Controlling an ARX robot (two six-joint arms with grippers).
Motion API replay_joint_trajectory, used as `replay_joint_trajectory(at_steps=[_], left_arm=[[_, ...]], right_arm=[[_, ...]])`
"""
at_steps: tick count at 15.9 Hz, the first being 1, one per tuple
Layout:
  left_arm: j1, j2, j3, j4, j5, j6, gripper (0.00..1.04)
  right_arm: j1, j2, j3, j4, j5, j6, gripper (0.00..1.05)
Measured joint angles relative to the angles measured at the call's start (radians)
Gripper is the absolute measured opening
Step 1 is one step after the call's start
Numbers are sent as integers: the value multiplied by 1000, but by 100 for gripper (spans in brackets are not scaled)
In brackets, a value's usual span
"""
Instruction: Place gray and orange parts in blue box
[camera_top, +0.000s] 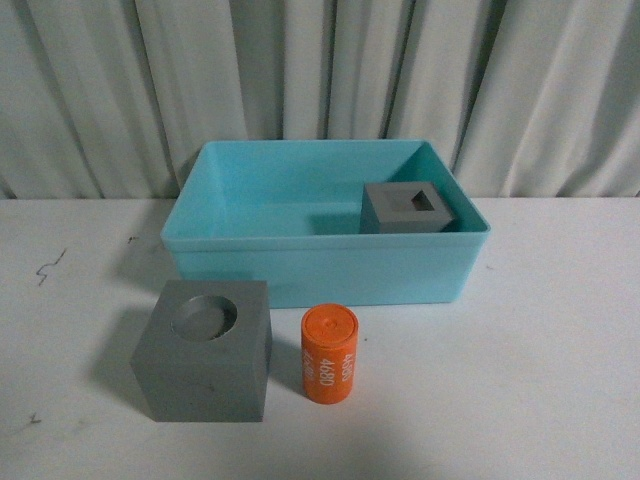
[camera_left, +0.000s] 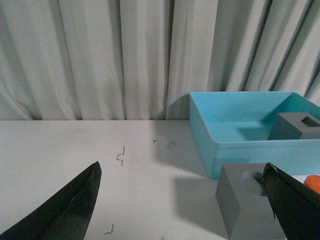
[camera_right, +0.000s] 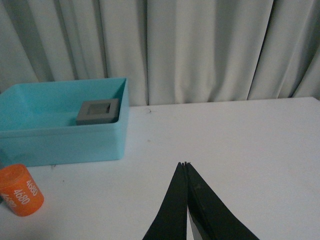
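Observation:
The blue box stands at the middle back of the white table. Inside it, at the right, sits a gray cube with a square recess. In front of the box, a larger gray cube with a round recess rests on the table, and the orange cylinder with white numerals stands just to its right. Neither arm shows in the front view. My left gripper is open, one finger overlapping the round-recess cube in its view. My right gripper is shut and holds nothing, away from the orange cylinder.
Pale pleated curtains hang behind the table. Small dark scuff marks dot the tabletop to the left of the box.

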Motion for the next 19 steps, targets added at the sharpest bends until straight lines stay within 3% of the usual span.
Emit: replay_joint_trajectory(at_steps=[3,4,9,10,11,12,14,19], left_arm=[[0,0,0,0,1,0,98],[0,0,0,0,1,0,98],[0,0,0,-2,0,-1,98],[-16,95,79,-212,-25,-69,98],[-37,307,170,-293,-37,-147,98],[-58,484,238,-225,-36,-193,98],[-131,767,368,-46,-35,-221,98],[-300,1225,529,167,-41,-189,98]], right_arm=[[0,-69,0,-23,0,0,2],[0,-70,0,-23,0,-1,6],[0,-70,0,-23,1,-1,74],[0,-70,0,-23,1,-1,85],[0,-70,0,-23,0,0,94],[0,-70,0,-23,0,0,100],[0,-70,0,-24,1,0,98],[0,-70,0,-23,1,0,98]])
